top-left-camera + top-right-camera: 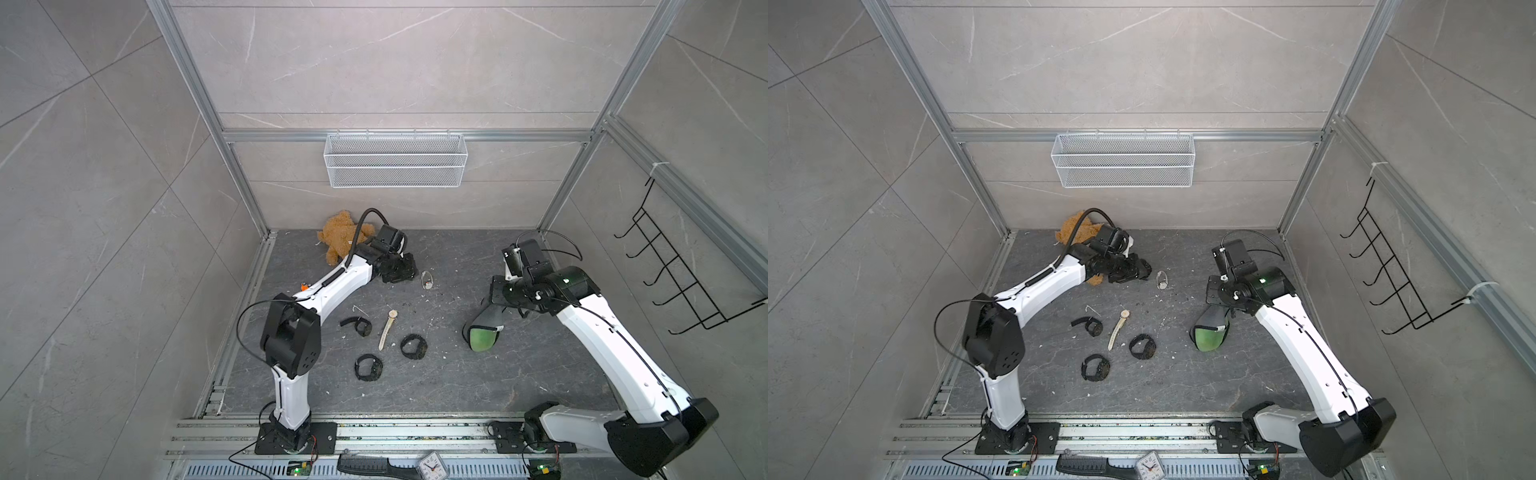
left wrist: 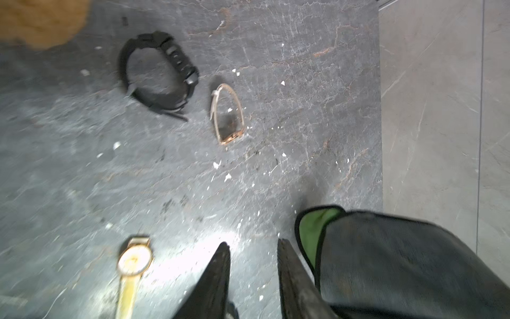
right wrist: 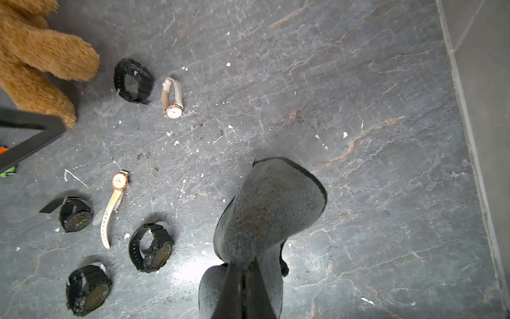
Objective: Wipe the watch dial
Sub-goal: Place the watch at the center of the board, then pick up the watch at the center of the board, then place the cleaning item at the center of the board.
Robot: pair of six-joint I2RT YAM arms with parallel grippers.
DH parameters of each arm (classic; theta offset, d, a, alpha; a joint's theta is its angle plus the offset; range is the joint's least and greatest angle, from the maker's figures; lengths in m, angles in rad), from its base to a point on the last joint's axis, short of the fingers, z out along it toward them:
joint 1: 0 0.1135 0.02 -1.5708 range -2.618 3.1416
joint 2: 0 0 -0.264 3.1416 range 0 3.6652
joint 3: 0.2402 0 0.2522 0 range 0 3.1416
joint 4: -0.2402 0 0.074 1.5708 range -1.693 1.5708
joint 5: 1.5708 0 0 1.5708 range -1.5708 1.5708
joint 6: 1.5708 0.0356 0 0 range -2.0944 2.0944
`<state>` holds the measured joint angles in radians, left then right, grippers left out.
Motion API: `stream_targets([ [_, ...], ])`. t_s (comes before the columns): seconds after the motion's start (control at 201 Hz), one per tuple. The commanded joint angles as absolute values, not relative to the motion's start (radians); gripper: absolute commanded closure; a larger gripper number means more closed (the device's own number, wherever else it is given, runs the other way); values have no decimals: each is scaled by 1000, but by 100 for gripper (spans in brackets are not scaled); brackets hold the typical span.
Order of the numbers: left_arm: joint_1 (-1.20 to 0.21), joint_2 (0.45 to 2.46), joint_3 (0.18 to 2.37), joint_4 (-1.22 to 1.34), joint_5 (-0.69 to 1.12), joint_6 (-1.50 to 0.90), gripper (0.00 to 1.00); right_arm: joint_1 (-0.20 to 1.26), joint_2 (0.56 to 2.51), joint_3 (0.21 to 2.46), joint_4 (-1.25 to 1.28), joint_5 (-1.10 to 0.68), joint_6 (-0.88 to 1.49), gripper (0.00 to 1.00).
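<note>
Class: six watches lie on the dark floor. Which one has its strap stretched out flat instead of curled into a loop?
The gold-cased watch with the cream strap, lying among three black watches. Its strap lies out straight; the other five keep their straps curled.

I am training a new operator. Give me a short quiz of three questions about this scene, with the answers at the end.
1. True or false: the right hand is shut on the grey and green cloth.
2. The gold watch lies stretched out flat. Its strap is: A black, B cream, C red.
3. Fill in: the jaws of the left hand stand ____, with nothing between them.

Key: 1 true; 2 B; 3 open.
</note>
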<state>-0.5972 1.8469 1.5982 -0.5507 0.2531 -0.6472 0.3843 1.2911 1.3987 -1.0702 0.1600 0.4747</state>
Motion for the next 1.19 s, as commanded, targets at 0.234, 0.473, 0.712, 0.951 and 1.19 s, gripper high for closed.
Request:
stream_targets([
  [0.234,-596,1644,1278,-587,189,-730,67,380,1449,1485,-986,158,432,100],
  [0.473,-621,1710,1264,-635,134,-746,67,380,1486,1498,-985,166,420,100],
  [0.712,-625,1792,1273,-656,113,-768,66,380,1462,1475,-1004,194,416,100],
  [0.951,-624,1860,1273,-622,103,-772,64,381,1441,1474,-1032,219,404,100],
  [1.19,-624,1912,1271,-569,141,-775,64,380,1431,1471,-1052,227,393,100],
])
